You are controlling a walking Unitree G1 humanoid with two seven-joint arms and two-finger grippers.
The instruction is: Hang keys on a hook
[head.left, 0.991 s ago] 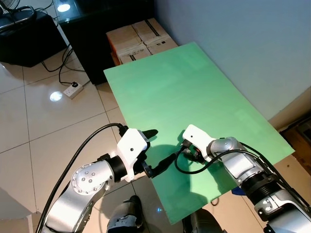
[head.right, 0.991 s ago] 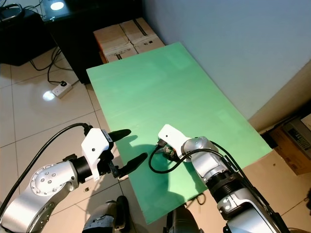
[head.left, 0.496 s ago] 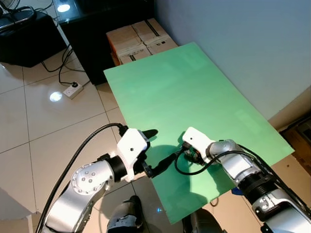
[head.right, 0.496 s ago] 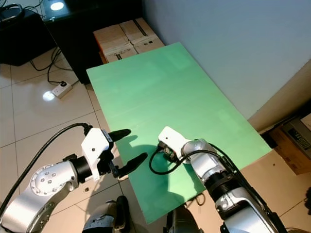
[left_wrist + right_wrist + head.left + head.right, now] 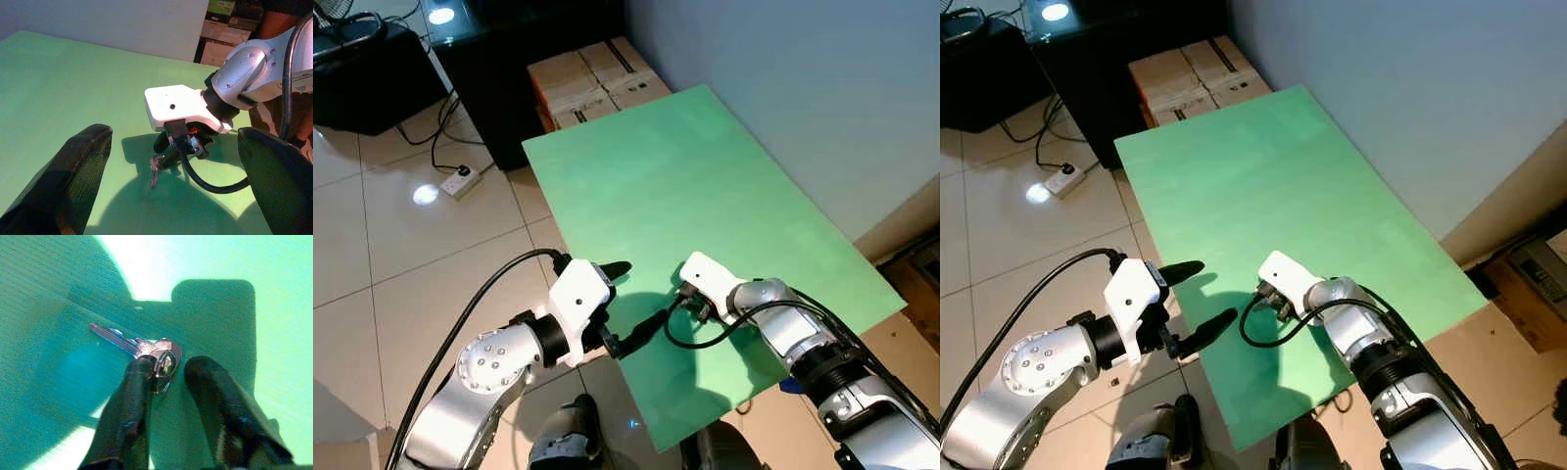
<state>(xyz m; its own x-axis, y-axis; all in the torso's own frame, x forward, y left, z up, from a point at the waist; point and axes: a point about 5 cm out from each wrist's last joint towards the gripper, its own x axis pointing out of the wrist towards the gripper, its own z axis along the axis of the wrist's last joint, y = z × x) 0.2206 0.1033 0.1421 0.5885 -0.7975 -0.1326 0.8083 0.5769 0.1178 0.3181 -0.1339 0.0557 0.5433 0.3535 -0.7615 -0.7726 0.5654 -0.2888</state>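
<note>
On the far left we see a tiled floor point(image 5: 401, 264) with a white power strip point(image 5: 458, 181), and dark furniture point(image 5: 372, 73) behind it. Cardboard boxes point(image 5: 592, 78) stand against the pale wall point(image 5: 822, 88), just beyond the far end of the green table point(image 5: 705, 186). The left gripper point(image 5: 631, 304) hovers at the table's near-left edge, fingers spread wide apart and empty. To its right, the right gripper point(image 5: 168, 374) points down at the table surface. The keys point(image 5: 142, 348) lie flat on the green surface in the arm's shadow, their ring between the narrowly parted fingertips; one finger touches the ring.
</note>
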